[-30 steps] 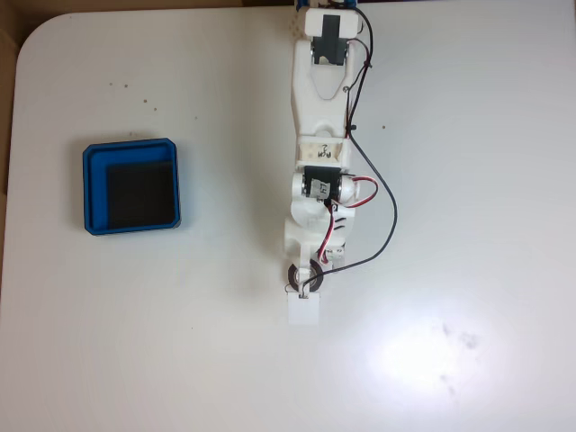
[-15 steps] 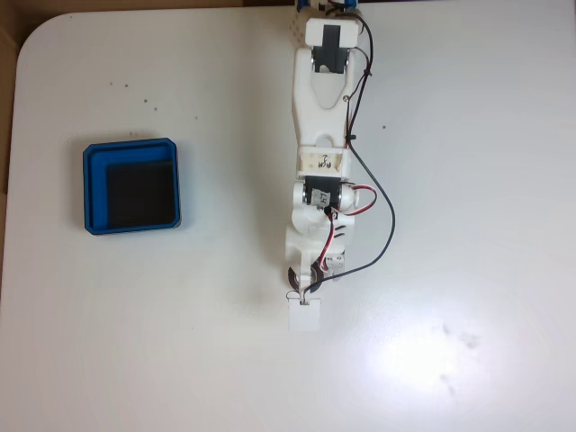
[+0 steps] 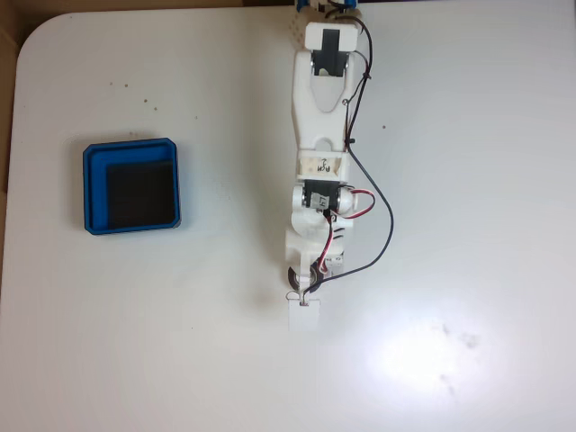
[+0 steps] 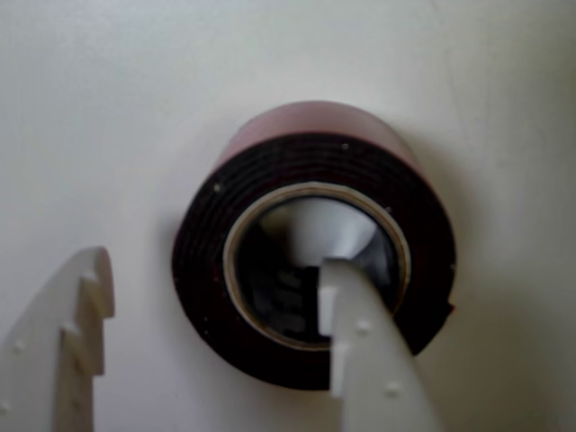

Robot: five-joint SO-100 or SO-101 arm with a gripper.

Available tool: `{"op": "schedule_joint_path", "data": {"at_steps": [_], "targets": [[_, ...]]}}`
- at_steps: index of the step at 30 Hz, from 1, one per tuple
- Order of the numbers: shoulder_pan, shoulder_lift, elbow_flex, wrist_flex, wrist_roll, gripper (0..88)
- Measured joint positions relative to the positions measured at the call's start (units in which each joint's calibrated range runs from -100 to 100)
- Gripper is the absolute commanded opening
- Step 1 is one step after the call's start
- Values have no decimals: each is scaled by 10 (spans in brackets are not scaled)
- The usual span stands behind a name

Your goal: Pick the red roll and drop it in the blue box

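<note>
- Lying flat on the white table (image 3: 468, 180), the red roll (image 4: 270, 180) sits right under the claw (image 4: 211, 315) in the wrist view.
- One white finger (image 4: 369, 360) of the claw pokes down into the hole of the roll. The other finger (image 4: 63, 351) is outside the roll, off to its left, with a strip of bare table between it and the roll.
- The claw is part open, with one side of the roll between its two fingers. It is not squeezing the roll.
- In the fixed view the roll (image 3: 292, 277) peeks out as a dark ring under the tip of the white arm (image 3: 319, 135).
- The blue box (image 3: 131, 185) sits well apart from the roll, far to the left in the fixed view. Its black floor has nothing on it.
- Between the roll and the box there is just bare table, so there is lots of open room.
- The box is near the left edge of the table. The rounded table corner is at the top left.
- The arm comes in from the top edge. A black wire (image 3: 389, 216) loops out on its right side.
- Count: one roll, one box, one arm, one claw with two fingers.
- A few small dark specks (image 3: 119, 86) dot the table.
</note>
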Motion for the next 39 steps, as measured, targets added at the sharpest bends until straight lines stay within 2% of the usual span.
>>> {"op": "schedule_joint_path", "data": {"at_steps": [23,26,32,39], "targets": [[0,26,0,-1,0,196],[0,26,0,-1,0,152],[0,26,0,-1,0,5],[0,26,0,-1,0,5]]}}
